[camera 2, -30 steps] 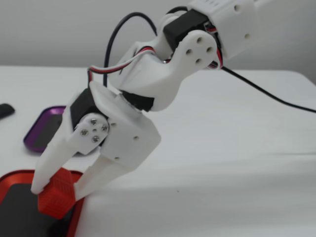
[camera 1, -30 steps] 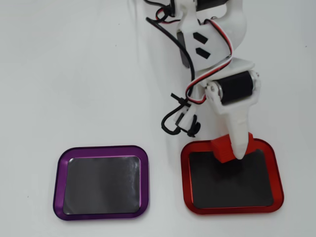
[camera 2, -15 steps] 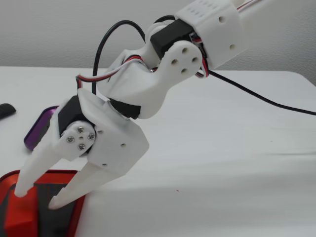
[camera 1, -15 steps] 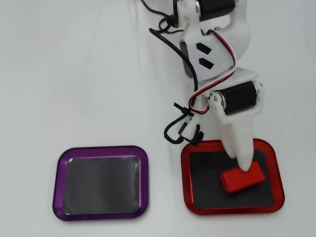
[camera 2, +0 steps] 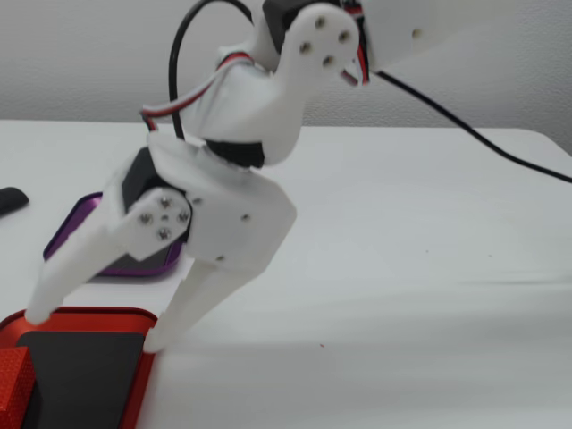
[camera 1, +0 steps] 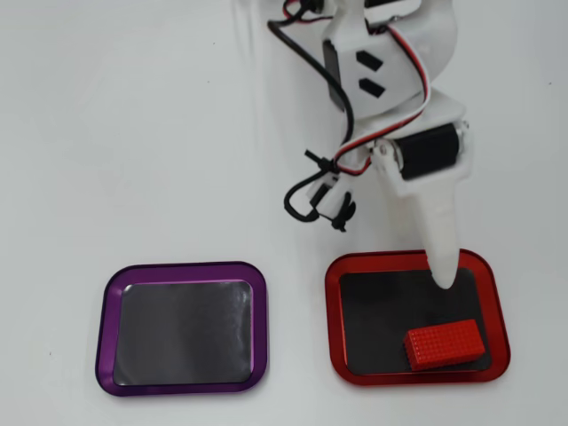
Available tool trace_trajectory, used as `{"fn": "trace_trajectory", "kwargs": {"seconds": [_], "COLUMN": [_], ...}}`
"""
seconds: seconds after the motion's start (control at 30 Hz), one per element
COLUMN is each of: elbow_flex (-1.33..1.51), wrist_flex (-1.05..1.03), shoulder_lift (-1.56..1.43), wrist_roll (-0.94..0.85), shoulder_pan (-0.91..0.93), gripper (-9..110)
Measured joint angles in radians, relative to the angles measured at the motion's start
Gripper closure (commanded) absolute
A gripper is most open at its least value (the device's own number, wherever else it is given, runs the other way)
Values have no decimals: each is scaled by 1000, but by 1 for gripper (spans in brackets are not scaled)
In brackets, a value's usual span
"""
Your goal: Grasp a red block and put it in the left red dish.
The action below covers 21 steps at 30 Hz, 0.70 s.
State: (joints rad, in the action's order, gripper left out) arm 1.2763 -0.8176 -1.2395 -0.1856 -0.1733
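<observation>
The red block [camera 1: 443,344] lies flat inside the red-rimmed dish [camera 1: 335,311], in its near right corner in the overhead view. In the fixed view the block [camera 2: 11,386] shows at the left edge, inside the same dish [camera 2: 136,386]. My white gripper [camera 2: 96,326] is open and empty. Its fingertips hover just over the dish's far part, apart from the block. In the overhead view the gripper [camera 1: 445,277] points down at the dish's dark inside, above the block.
A purple-rimmed tray [camera 1: 106,319] of the same shape lies left of the red dish in the overhead view, and it shows behind the gripper in the fixed view [camera 2: 73,223]. Black and red cables [camera 1: 324,182] hang off the arm. A small dark object [camera 2: 9,200] lies at the fixed view's left edge.
</observation>
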Motion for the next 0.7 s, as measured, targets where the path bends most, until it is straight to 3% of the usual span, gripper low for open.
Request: {"fn": "trace_trajectory", "kwargs": {"seconds": [0.43, 0.7], "elbow_flex": [-48, 267], "wrist_flex": [-551, -620], "shoulder_lift": [-678, -1169], "wrist_roll": [-3, -3], "shoulder_pan": [0, -2], "gripper": [67, 68]}}
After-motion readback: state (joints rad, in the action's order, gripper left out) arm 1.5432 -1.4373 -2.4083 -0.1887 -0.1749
